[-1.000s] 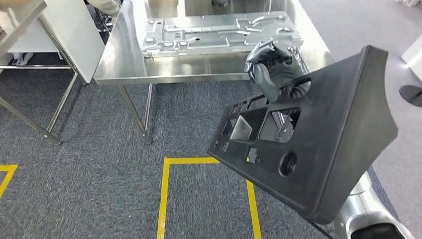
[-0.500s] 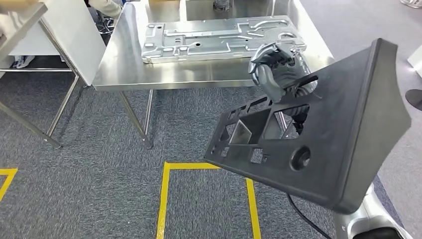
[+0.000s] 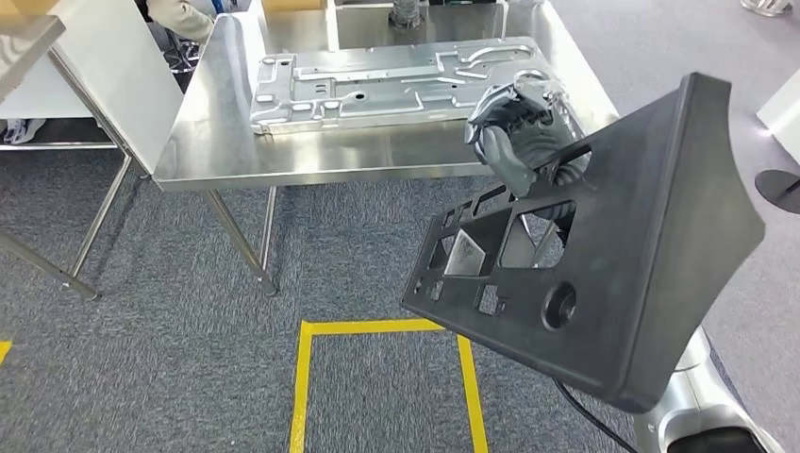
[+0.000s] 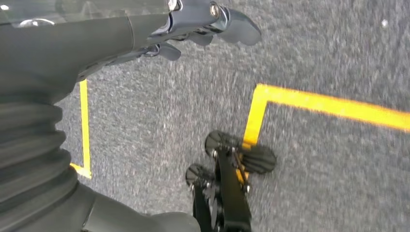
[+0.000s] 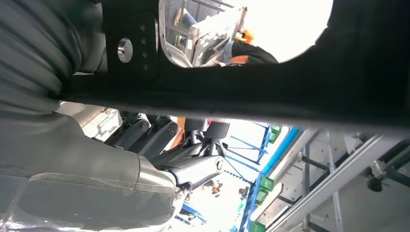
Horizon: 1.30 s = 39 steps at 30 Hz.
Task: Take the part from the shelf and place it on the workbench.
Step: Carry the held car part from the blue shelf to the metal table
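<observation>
From the head view, you see the whole scene has slid since a second ago: the steel workbench point(image 3: 377, 151) now sits lower and further left in the picture, so the camera has moved. Your right hand point(image 3: 524, 132) grips the black part point(image 3: 623, 255) as before, fingers curled over its upper edge. The part hangs in the air above the carpet, short of the workbench. It is tilted, with its long axis running from the cut-out end, below the fingers, up to a tall corner beyond them. A pressed metal panel point(image 3: 396, 80) lies on the workbench.

From the left wrist view, your left hand point(image 4: 193, 24) holds nothing, fingers loosely apart over bare grey carpet.

From the right wrist view, the right hand's fingers point(image 5: 193, 164) close around the part's dark edge point(image 5: 270, 96).
</observation>
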{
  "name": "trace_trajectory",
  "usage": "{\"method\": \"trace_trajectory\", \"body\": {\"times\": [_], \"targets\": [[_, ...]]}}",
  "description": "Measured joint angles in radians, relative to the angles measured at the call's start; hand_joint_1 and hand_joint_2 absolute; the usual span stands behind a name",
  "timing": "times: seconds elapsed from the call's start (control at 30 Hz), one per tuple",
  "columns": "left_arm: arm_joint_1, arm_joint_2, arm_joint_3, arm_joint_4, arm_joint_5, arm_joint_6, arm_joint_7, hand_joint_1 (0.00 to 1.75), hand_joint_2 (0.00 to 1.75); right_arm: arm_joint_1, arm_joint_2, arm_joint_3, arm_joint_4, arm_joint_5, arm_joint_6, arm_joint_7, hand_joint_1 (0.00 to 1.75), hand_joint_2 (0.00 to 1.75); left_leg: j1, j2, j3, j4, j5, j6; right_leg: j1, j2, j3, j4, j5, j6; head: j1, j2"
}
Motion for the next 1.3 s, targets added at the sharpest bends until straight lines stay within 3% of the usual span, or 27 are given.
{"method": "trace_trajectory", "body": {"times": [0.07, 0.1, 0.2, 0.23, 0.27, 0.33, 0.4, 0.43, 0.53, 0.6, 0.63, 0.7, 0.73, 0.77, 0.8, 0.87, 0.93, 1.03, 1.1, 1.13, 1.2, 1.23, 1.27, 1.3], "targets": [[0.000, -0.001, 0.001, 0.000, 0.000, -0.001, -0.003, 0.00, 1.75, -0.004, -0.002, -0.004, -0.001, 0.006, 0.000, -0.003, 1.75, 1.75, 0.005, 0.000, 0.016, -0.012, 0.005, 0.009, 0.000, -0.001, 0.000, 0.019, -0.015, 0.012, 0.002, 0.000], [-0.001, -0.001, 0.001, 0.000, -0.001, -0.002, -0.004, 0.00, 1.75, -0.006, -0.004, -0.006, -0.002, 0.007, 0.000, -0.006, 1.75, 1.75, 0.009, 0.000, 0.025, -0.018, 0.004, 0.013, -0.001, -0.002, -0.017, 0.057, -0.032, 0.017, 0.004, 0.000], [-0.003, -0.002, 0.001, 0.000, -0.003, -0.005, -0.005, 0.00, 1.75, -0.001, -0.010, -0.010, -0.002, 0.009, 0.001, -0.012, 1.75, 1.75, 0.010, 0.000, 0.039, -0.020, -0.011, 0.021, -0.010, -0.003, -0.141, 0.253, -0.097, 0.031, 0.007, 0.000], [-0.002, -0.003, 0.001, 0.000, -0.004, -0.005, -0.005, 0.00, 1.75, 0.002, -0.012, -0.010, -0.002, 0.010, 0.001, -0.013, 1.75, 1.75, 0.010, 0.000, 0.043, -0.019, -0.017, 0.020, -0.013, -0.003, -0.174, 0.290, -0.096, 0.034, 0.007, 0.000], [-0.001, -0.003, 0.001, 0.000, -0.004, -0.005, -0.005, 0.00, 1.75, 0.005, -0.014, -0.011, -0.002, 0.010, 0.001, -0.014, 1.75, 1.75, 0.010, -0.001, 0.050, -0.018, -0.024, 0.019, -0.016, -0.004, -0.185, 0.285, -0.072, 0.037, 0.007, 0.000], [0.000, -0.004, 0.001, 0.000, -0.006, -0.005, -0.005, 0.00, 1.75, 0.007, -0.018, -0.014, -0.002, 0.010, 0.001, -0.021, 1.75, 1.75, 0.010, -0.002, 0.068, -0.014, -0.040, 0.014, -0.021, -0.009, -0.152, 0.168, 0.022, 0.037, 0.007, 0.000], [-0.001, -0.004, 0.001, 0.000, -0.007, -0.005, -0.005, 0.00, 1.75, 0.009, -0.021, -0.017, -0.004, 0.010, 0.002, -0.028, 1.75, 1.75, 0.007, -0.004, 0.080, -0.011, -0.056, 0.005, -0.018, -0.013, -0.105, 0.046, 0.081, 0.032, 0.007, 0.000], [-0.001, -0.004, 0.001, 0.000, -0.007, -0.004, -0.005, 0.00, 1.75, 0.012, -0.023, -0.018, -0.006, 0.010, 0.002, -0.031, 1.75, 1.75, 0.006, -0.004, 0.082, -0.010, -0.062, -0.001, -0.016, -0.014, -0.095, 0.019, 0.087, 0.027, 0.006, 0.000], [-0.001, -0.004, 0.001, 0.000, -0.008, -0.003, -0.005, 0.00, 1.75, 0.019, -0.029, -0.020, -0.015, 0.011, 0.003, -0.034, 1.75, 1.75, 0.007, -0.003, 0.089, -0.013, -0.073, -0.019, -0.014, -0.010, -0.087, 0.006, 0.076, 0.010, 0.006, 0.000], [-0.002, -0.004, 0.002, 0.000, -0.007, -0.001, -0.004, 0.00, 1.75, 0.017, -0.031, -0.022, -0.021, 0.010, 0.004, -0.036, 1.75, 1.75, 0.009, -0.002, 0.074, 0.031, -0.098, -0.029, -0.019, -0.010, -0.070, -0.004, 0.071, -0.003, 0.003, 0.000], [-0.003, -0.003, 0.003, 0.000, -0.007, 0.001, -0.003, 0.00, 1.75, 0.016, -0.031, -0.021, -0.023, 0.007, 0.006, -0.036, 1.75, 1.75, 0.011, -0.002, 0.046, 0.086, -0.121, -0.033, -0.019, -0.010, -0.062, -0.007, 0.067, -0.007, 0.002, 0.000], [-0.002, -0.003, 0.006, 0.000, -0.006, 0.003, -0.002, 0.00, 1.75, 0.013, -0.031, -0.018, -0.023, -0.009, 0.015, -0.037, 1.75, 1.75, 0.013, -0.003, -0.040, 0.231, -0.166, -0.038, -0.017, -0.011, -0.048, -0.008, 0.054, -0.013, 0.000, 0.000], [-0.001, -0.004, 0.008, 0.000, -0.007, 0.003, -0.002, 0.00, 1.75, 0.012, -0.031, -0.015, -0.023, -0.020, 0.020, -0.034, 1.75, 1.75, 0.013, -0.003, -0.076, 0.280, -0.169, -0.040, -0.017, -0.010, -0.040, -0.008, 0.047, -0.013, 0.000, 0.000], [0.000, -0.004, 0.009, 0.000, -0.007, 0.003, -0.002, 0.00, 1.75, 0.009, -0.031, -0.012, -0.023, -0.033, 0.024, -0.030, 1.75, 1.75, 0.014, -0.002, -0.095, 0.291, -0.151, -0.041, -0.016, -0.010, -0.031, -0.007, 0.040, -0.013, 0.000, 0.000], [0.001, -0.004, 0.011, 0.000, -0.007, 0.003, -0.002, 0.00, 1.75, 0.003, -0.031, -0.009, -0.023, -0.045, 0.027, -0.024, 1.75, 1.75, 0.014, -0.002, -0.093, 0.259, -0.113, -0.040, -0.016, -0.009, -0.020, -0.007, 0.032, -0.012, 0.000, 0.000], [0.000, -0.003, 0.015, 0.000, -0.007, 0.003, -0.002, 0.00, 1.75, -0.015, -0.028, 0.001, -0.020, -0.064, 0.030, -0.012, 1.75, 1.75, 0.013, -0.003, -0.047, 0.121, -0.017, -0.034, -0.015, -0.009, 0.002, -0.006, 0.014, -0.006, 0.000, 0.000], [-0.001, -0.002, 0.018, 0.000, -0.007, 0.003, -0.003, 0.00, 1.75, -0.036, -0.021, 0.017, -0.014, -0.076, 0.030, -0.005, 1.75, 1.75, 0.009, -0.003, -0.008, 0.018, 0.023, -0.024, -0.012, -0.006, 0.012, -0.004, -0.001, 0.003, 0.000, 0.000], [-0.004, -0.002, 0.020, 0.000, -0.007, 0.003, -0.004, 0.00, 1.75, -0.054, 0.000, 0.040, 0.000, -0.087, 0.025, -0.002, 1.75, 1.75, 0.007, -0.003, 0.003, -0.003, 0.012, -0.008, -0.011, -0.005, 0.017, -0.008, -0.012, 0.019, 0.000, 0.000], [-0.005, -0.002, 0.020, 0.000, -0.007, 0.003, -0.004, 0.00, 1.75, -0.065, 0.013, 0.051, 0.009, -0.091, 0.022, -0.003, 1.75, 1.75, 0.012, -0.004, 0.019, -0.012, 0.006, 0.004, -0.012, -0.007, 0.007, 0.027, -0.033, 0.029, 0.003, 0.000], [-0.006, -0.002, 0.021, 0.000, -0.008, 0.003, -0.004, 0.00, 1.75, -0.070, 0.019, 0.056, 0.013, -0.093, 0.021, -0.004, 1.75, 1.75, 0.014, -0.004, 0.028, -0.016, 0.002, 0.009, -0.014, -0.007, -0.018, 0.078, -0.054, 0.033, 0.005, 0.000], [-0.008, -0.002, 0.022, 0.000, -0.008, 0.003, -0.004, 0.00, 1.75, -0.074, 0.029, 0.065, 0.022, -0.095, 0.020, -0.006, 1.75, 1.75, 0.013, -0.005, 0.037, -0.017, -0.009, 0.014, -0.015, -0.007, -0.109, 0.223, -0.100, 0.039, 0.008, 0.000], [-0.008, -0.002, 0.022, 0.000, -0.008, 0.003, -0.004, 0.00, 1.75, -0.074, 0.033, 0.069, 0.027, -0.096, 0.020, -0.006, 1.75, 1.75, 0.013, -0.006, 0.043, -0.017, -0.015, 0.015, -0.016, -0.007, -0.152, 0.280, -0.107, 0.040, 0.008, 0.000], [-0.007, -0.002, 0.023, 0.000, -0.008, 0.003, -0.004, 0.00, 1.75, -0.073, 0.036, 0.074, 0.032, -0.096, 0.020, -0.006, 1.75, 1.75, 0.013, -0.007, 0.051, -0.016, -0.022, 0.015, -0.016, -0.008, -0.179, 0.301, -0.093, 0.041, 0.008, 0.000], [-0.006, -0.002, 0.023, 0.000, -0.008, 0.003, -0.004, 0.00, 1.75, -0.073, 0.039, 0.078, 0.036, -0.096, 0.020, -0.006, 1.75, 1.75, 0.012, -0.009, 0.061, -0.016, -0.030, 0.014, -0.017, -0.008, -0.186, 0.281, -0.057, 0.039, 0.009, 0.000]]}}
